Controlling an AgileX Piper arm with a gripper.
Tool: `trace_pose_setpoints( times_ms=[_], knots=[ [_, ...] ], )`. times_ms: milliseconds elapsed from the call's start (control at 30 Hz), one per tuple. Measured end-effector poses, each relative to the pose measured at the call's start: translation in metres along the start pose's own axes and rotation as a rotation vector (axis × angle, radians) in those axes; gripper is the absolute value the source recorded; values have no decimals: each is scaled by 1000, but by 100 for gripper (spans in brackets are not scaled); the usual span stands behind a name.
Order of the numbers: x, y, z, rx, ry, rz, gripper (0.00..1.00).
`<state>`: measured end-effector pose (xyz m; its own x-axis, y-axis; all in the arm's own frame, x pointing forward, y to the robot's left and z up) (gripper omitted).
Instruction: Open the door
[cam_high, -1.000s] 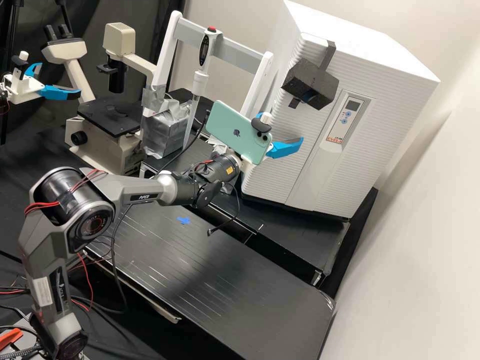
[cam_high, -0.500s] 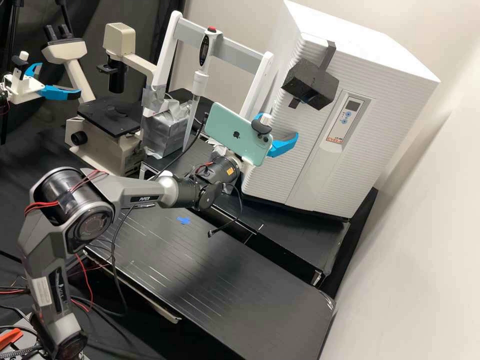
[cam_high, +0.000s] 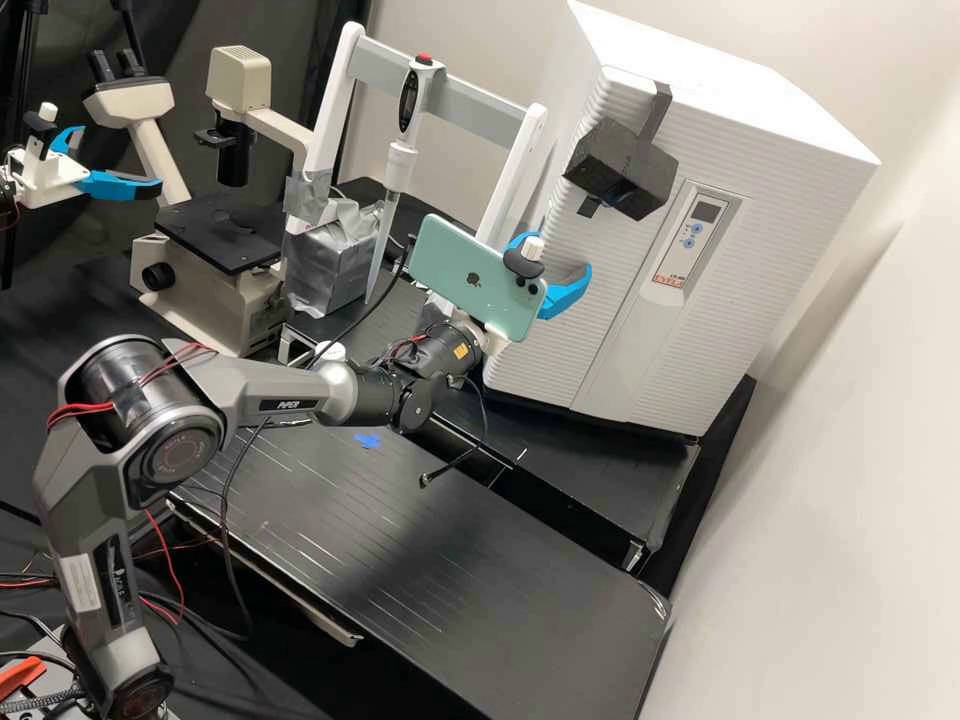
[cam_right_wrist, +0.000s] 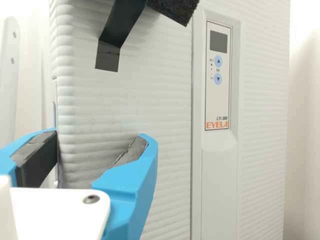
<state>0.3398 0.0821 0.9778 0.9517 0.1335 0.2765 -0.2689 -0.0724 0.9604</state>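
so, door (cam_right_wrist: 160, 105) just beyond tool (cam_high: 554, 255)

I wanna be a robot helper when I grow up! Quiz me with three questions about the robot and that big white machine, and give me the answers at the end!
1. True or false: the gripper is open.

2. Which colour is the back of the smartphone?
A) red
B) mint green
C) yellow

3. Fill in the missing word, "shut" or "ajar": the incubator door looks ____.

Key: 1. true; 2. B; 3. shut
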Motion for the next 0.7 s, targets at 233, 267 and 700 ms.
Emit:
trace_pose_setpoints(
  times_ms=[233,267,700],
  knots=[
    [-2,-2,1,2,7,1,0],
    [-3,-2,1,2,6,1,0],
    [-16,3,6,-20,17,11,0]
  ],
)
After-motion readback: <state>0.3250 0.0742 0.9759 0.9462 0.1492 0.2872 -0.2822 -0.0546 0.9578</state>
